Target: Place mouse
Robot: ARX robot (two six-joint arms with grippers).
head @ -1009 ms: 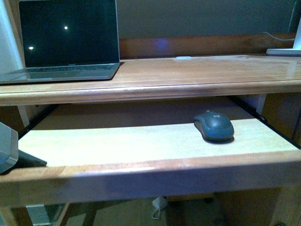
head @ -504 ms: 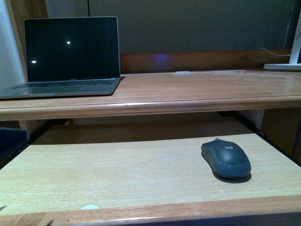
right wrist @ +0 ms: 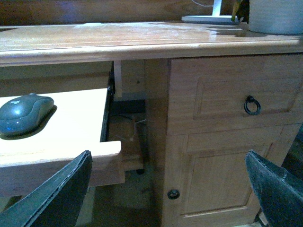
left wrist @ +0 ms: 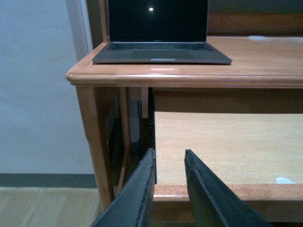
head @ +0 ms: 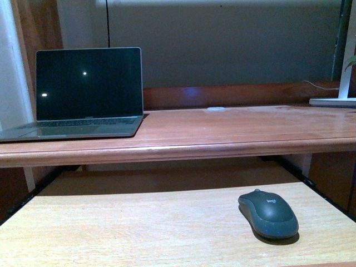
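Note:
The dark grey mouse (head: pixel 268 214) lies on the right part of the pulled-out light wood keyboard tray (head: pixel 128 231), under the desk top. It also shows in the right wrist view (right wrist: pixel 23 113), near the tray's right edge. My left gripper (left wrist: pixel 169 158) is partly open and empty, in front of the tray's left front corner. My right gripper (right wrist: pixel 168 163) is wide open and empty, low in front of the desk's cabinet, to the right of the tray. Neither gripper shows in the front view.
An open laptop (head: pixel 83 94) with a dark screen stands at the left of the desk top (head: pixel 233 130). A white lamp base (head: pixel 334 102) sits at the far right. The cabinet has a ring-pull drawer (right wrist: pixel 252 105) and a knobbed door (right wrist: pixel 173 194).
The front view has risen: the tray's front edge has dropped out of view and the mouse sits lower in the picture. The mouse itself has not moved on the tray.

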